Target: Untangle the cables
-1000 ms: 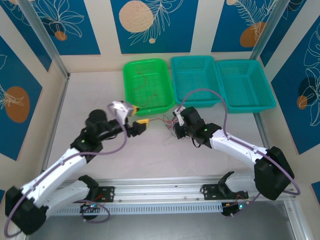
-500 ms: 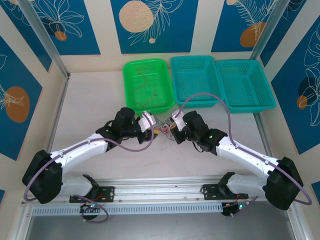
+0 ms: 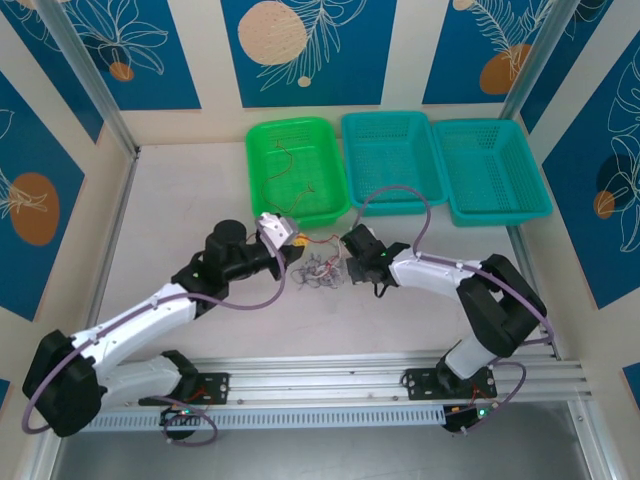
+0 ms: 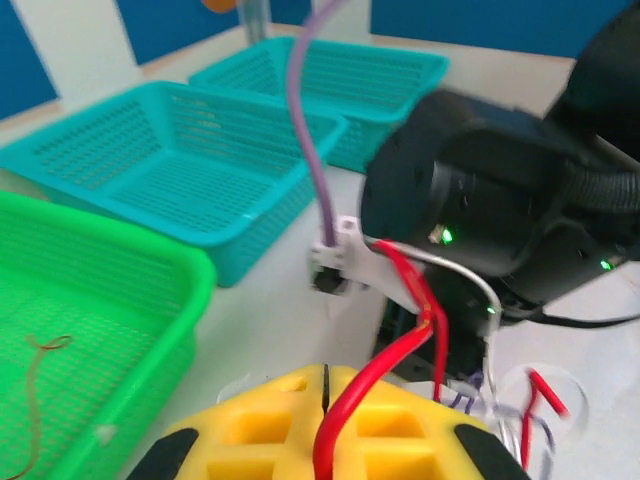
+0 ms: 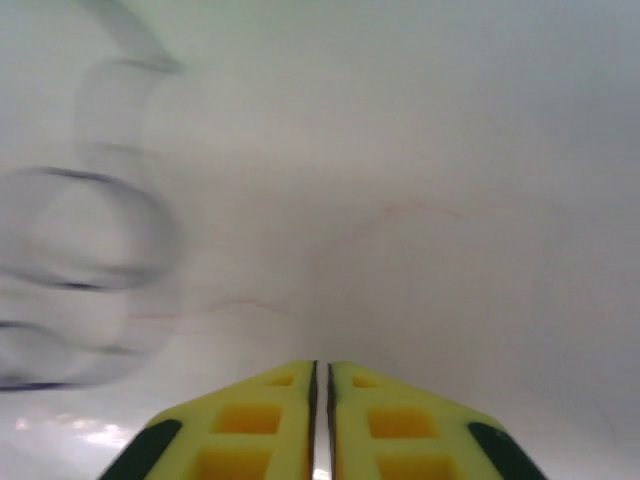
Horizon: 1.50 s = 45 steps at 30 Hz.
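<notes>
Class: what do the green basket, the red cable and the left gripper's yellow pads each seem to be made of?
Green basket: probably moulded plastic, slightly glossy, fine mesh walls. Red cable: likely wire in smooth plastic insulation, holding a curve. Pads of the left gripper: matt yellow plastic or rubber, with moulded square recesses.

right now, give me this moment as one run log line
left hand: shut on red cable | right hand: slightly open, nothing seen in it | cable tangle: on table between the hands
</notes>
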### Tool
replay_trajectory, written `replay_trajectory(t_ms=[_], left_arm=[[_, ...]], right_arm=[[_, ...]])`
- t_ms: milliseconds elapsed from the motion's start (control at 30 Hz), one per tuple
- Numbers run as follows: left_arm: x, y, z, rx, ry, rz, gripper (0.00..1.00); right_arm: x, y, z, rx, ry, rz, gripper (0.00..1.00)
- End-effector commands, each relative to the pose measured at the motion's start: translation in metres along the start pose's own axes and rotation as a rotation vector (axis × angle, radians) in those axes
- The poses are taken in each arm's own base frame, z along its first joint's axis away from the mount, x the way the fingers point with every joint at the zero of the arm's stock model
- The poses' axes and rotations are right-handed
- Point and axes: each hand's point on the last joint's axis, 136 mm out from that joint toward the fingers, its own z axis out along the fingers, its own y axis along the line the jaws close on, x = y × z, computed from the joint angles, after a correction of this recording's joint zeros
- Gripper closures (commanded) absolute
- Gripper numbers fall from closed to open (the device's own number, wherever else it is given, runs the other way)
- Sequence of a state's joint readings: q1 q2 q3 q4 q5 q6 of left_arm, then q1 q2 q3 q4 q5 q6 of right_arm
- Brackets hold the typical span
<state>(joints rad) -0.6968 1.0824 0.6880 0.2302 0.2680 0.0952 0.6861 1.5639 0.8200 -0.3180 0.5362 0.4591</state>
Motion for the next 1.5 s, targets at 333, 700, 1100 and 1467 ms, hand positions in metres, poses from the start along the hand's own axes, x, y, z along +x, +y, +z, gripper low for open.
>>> replay_trajectory(t_ms=[333, 700, 1100, 1467], left_arm=[[0.021, 0.014, -0.002, -0.104, 0.058, -0.08, 1.0], [0.015, 0.002, 0.002, -0.024, 0.033, -0.103, 1.0], [-0.043, -0.025, -0.034, 0.097, -0.208, -0.067, 1.0], [-0.071, 0.007, -0.072, -0.131, -0.28, -0.097, 1.0]], right_arm=[[-0.029, 0.043, -0.088, -0.582, -0.265, 0.124, 0.71], [-0.069, 0.096, -0.167, -0.829, -0.538, 0.12, 0.14], [-0.073, 0.08, -0.062, -0.5, -0.329, 0.361, 0.21], [-0.014, 0.009, 0.001, -0.275, -0.102, 0.558, 0.8]])
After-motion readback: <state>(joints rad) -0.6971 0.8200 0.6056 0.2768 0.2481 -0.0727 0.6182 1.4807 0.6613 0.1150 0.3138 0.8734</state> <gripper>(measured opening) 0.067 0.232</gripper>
